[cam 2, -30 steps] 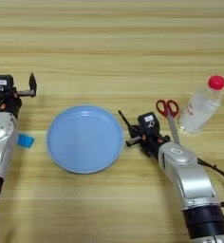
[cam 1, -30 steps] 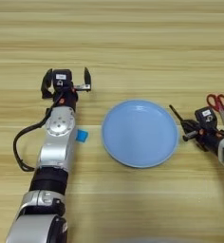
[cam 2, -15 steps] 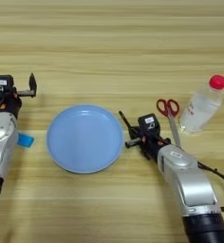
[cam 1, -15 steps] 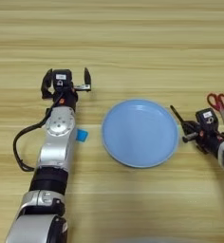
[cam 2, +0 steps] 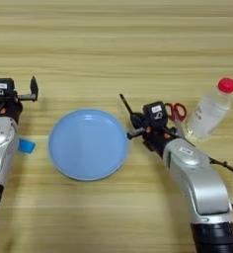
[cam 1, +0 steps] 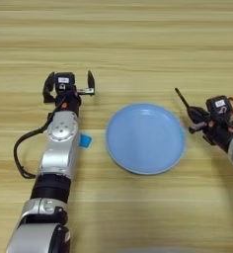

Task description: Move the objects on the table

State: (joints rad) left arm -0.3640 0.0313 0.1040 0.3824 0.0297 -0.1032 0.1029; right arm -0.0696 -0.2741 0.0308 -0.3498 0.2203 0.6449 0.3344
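Note:
A thin black stick [cam 2: 127, 107] juts up and to the left out of my right gripper [cam 2: 138, 126], which is shut on its lower end just right of the light blue plate [cam 2: 88, 144]. In the left eye view the same stick [cam 1: 182, 101] and right gripper [cam 1: 197, 120] sit beside the plate's right rim. A small blue block [cam 1: 85, 141] lies on the table [cam 1: 138, 44] left of the plate, tucked against my left forearm. My left gripper [cam 1: 70, 84] hovers further back above the table, open, with nothing between its fingers.
Red-handled scissors [cam 2: 175, 111] lie just right of the right gripper. A clear plastic bottle with a red cap [cam 2: 210, 108] stands upright beside them at the far right. Bare planks stretch across the back of the table.
My right gripper has risen with the stick, whose tip now reaches further up the picture. Left arm, plate, block, scissors and bottle have not moved.

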